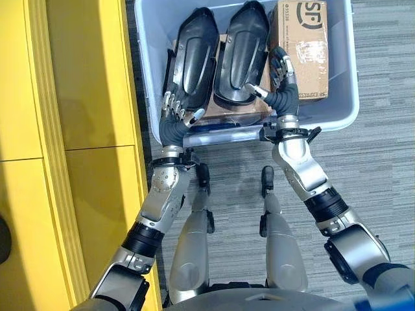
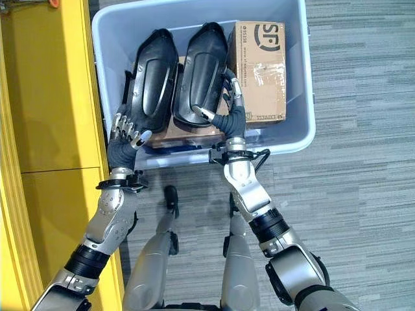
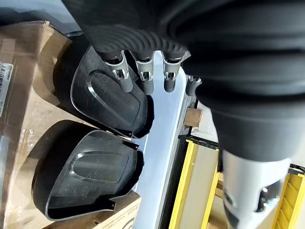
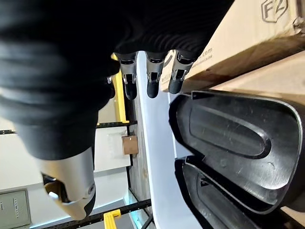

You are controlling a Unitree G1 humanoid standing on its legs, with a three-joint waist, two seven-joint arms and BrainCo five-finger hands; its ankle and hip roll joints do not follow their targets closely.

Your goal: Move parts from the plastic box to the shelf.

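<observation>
Two black parts, left part (image 1: pixel 193 58) and right part (image 1: pixel 241 53), lie side by side in the plastic box (image 1: pixel 337 120), atop flat cardboard. Cardboard box (image 1: pixel 303 45) just right of them. Left hand (image 1: pixel 176 111) and right hand (image 1: pixel 280 84) flank the parts, fingers loosely curled, gripping nothing. Yellow shelf (image 1: pixel 71 129) stands left.

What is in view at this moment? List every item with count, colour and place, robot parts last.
plastic box: 1, pale blue-grey, on the floor ahead of the robot.
black parts: 2, black moulded shells, side by side in the box, resting on cardboard.
cardboard box: 1, brown, in the box's right part.
shelf: 1, yellow, on the robot's left.
floor: grey striped carpet.
left hand: 1, at the near end of the left part, fingers relaxed.
right hand: 1, beside the right part, fingers relaxed.
</observation>
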